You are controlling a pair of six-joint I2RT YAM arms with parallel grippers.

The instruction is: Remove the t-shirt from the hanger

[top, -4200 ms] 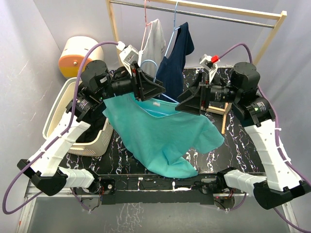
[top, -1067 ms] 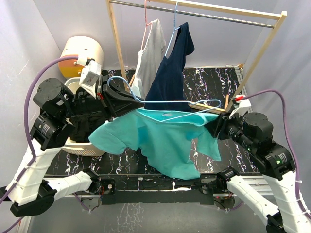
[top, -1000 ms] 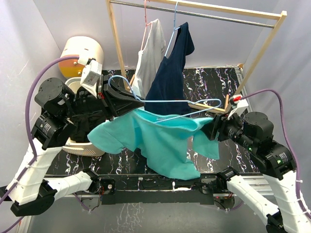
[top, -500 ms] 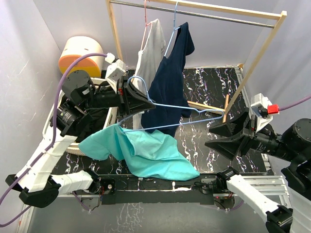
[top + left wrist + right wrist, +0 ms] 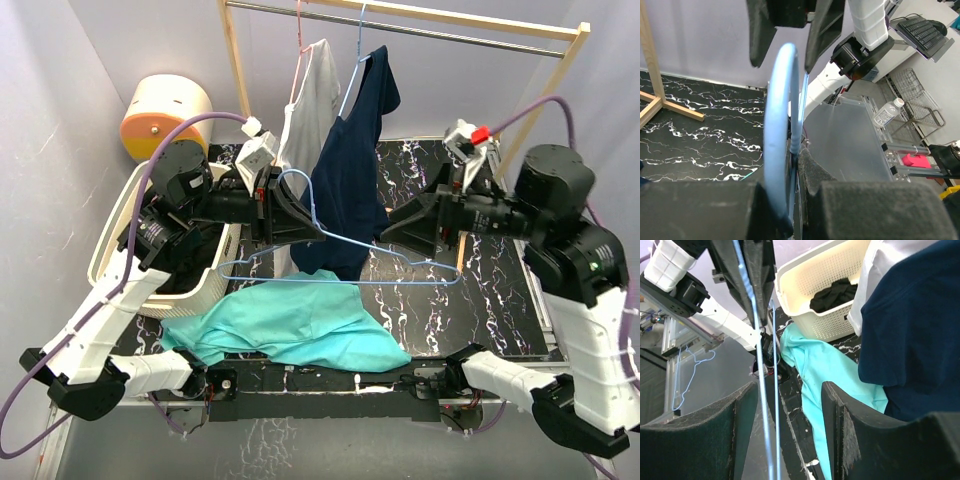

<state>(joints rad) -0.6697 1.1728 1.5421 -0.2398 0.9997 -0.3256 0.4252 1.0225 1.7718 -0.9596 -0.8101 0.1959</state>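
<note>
The teal t-shirt (image 5: 300, 328) lies crumpled on the black marbled table at the near edge, off the hanger; it also shows in the right wrist view (image 5: 822, 365). The bare light-blue wire hanger (image 5: 340, 263) hangs in the air above it. My left gripper (image 5: 290, 205) is shut on the hanger's hook (image 5: 780, 130). My right gripper (image 5: 400, 228) is open and empty beside the hanger's right part; two hanger wires (image 5: 762, 390) run past its fingers (image 5: 840, 435) without being clamped.
A wooden rack (image 5: 240, 90) at the back holds a white shirt (image 5: 310, 95) and a navy shirt (image 5: 350, 170) on hangers. A cream laundry basket (image 5: 130, 215) with dark clothes stands at the left, with an orange-and-cream round container (image 5: 160, 110) behind it.
The teal t-shirt has slid off the hanger and dropped onto the table. My right gripper has let go of it and swung up beside the hanger. The left holds the hanger.
</note>
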